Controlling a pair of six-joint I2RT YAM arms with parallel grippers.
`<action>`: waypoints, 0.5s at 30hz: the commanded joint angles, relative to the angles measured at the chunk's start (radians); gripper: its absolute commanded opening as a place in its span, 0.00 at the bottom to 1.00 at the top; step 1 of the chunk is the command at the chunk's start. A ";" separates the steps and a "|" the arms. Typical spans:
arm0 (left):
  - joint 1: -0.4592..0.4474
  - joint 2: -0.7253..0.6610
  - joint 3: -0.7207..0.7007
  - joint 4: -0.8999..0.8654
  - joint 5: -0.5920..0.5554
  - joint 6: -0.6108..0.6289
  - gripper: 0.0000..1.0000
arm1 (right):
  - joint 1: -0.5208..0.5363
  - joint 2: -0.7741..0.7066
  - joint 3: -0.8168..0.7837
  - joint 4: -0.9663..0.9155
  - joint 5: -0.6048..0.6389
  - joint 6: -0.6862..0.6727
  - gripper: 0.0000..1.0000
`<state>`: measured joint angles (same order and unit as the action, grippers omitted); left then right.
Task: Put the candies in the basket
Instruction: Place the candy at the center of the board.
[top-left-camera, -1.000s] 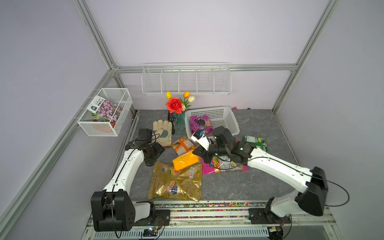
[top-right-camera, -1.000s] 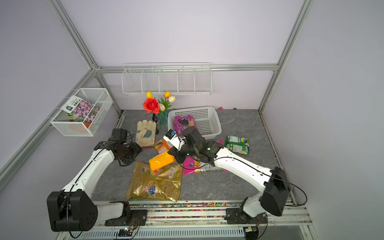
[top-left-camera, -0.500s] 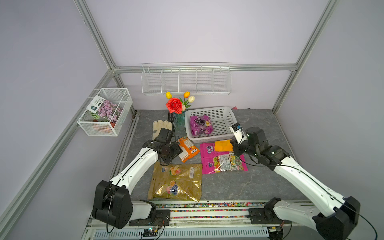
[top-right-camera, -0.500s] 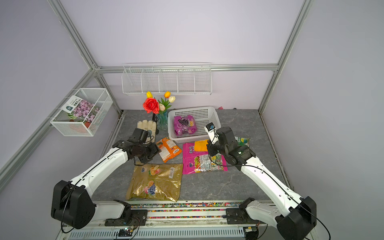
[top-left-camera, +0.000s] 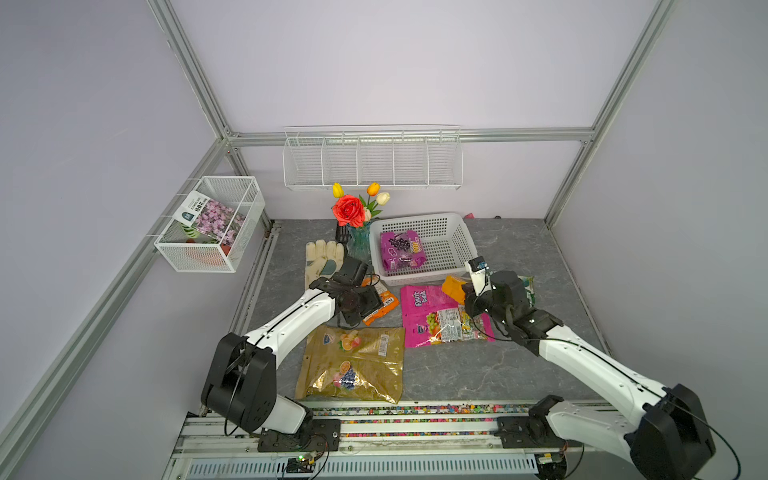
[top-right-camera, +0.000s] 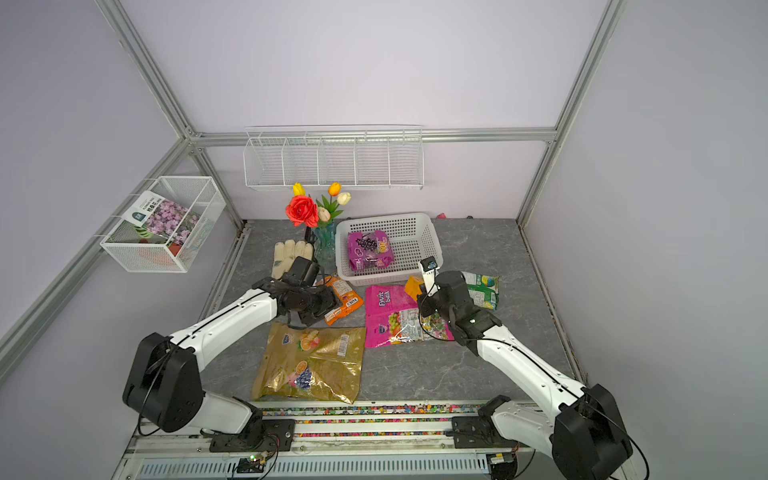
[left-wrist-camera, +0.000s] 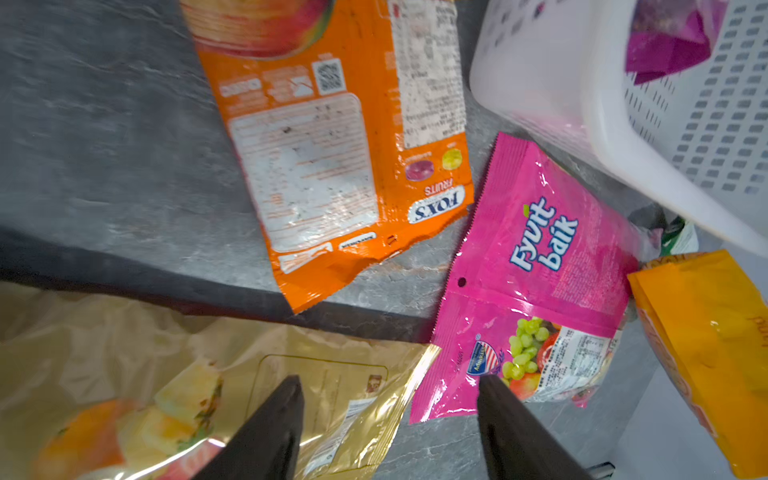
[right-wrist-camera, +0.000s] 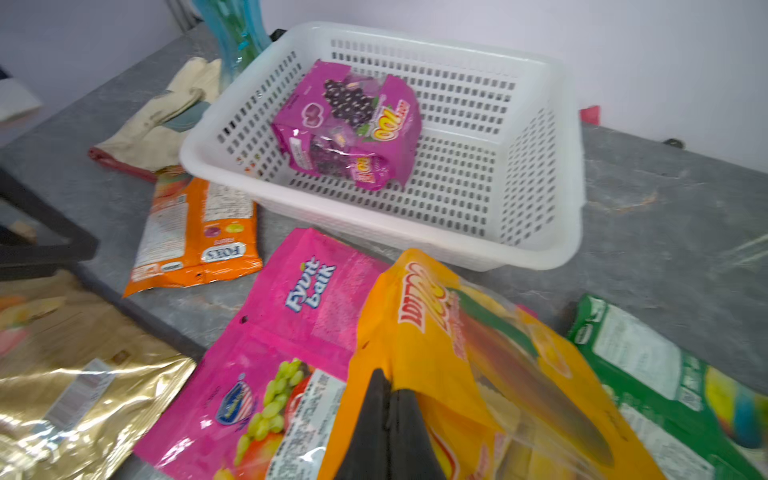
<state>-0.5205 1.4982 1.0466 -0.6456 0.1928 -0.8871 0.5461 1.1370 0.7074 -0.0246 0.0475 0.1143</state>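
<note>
Moved since a second ago: right arm has swung back from the table's middle to its own side, yellow-orange bag along for the ride; left arm has come in from beside the cream glove to over the orange bag.
Basket: white plastic, rectangular, perforated flared walls, rolled rim; sits at the back, just beside the blue glass vase of flowers.
Inside the basket: only the purple bag, grape picture, a bit crumpled.
Outside it, on the table: orange bag lying flat, label side up; big magenta bag with a clear window showing sweets; big gold bag, shiny wrinkled foil, nearest the rail; green bag beside the right wrist.
Yellow-orange bag: glossy, fruit print, tilted up off the table, overlapping the magenta bag's top corner, just in front of the basket's near wall.
Right gripper: fingers pinched together on that bag's edge; arm stretched forward, wrist angled down.
Left gripper: jaws fairly wide, nothing between them, hanging over where the gold and magenta bags' corners come close; forearm reaches diagonally inward.
</note>
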 joint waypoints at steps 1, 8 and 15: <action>-0.017 0.042 0.051 0.023 0.029 0.033 0.69 | 0.072 0.009 -0.030 0.181 -0.068 0.100 0.00; -0.037 0.108 0.093 0.029 0.061 0.047 0.69 | 0.193 0.200 0.060 0.177 -0.146 0.167 0.31; -0.045 0.165 0.148 0.017 0.093 0.086 0.69 | 0.232 0.152 0.111 -0.083 -0.300 0.155 0.43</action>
<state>-0.5579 1.6394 1.1530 -0.6266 0.2581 -0.8398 0.7757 1.3418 0.7925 0.0265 -0.1825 0.2504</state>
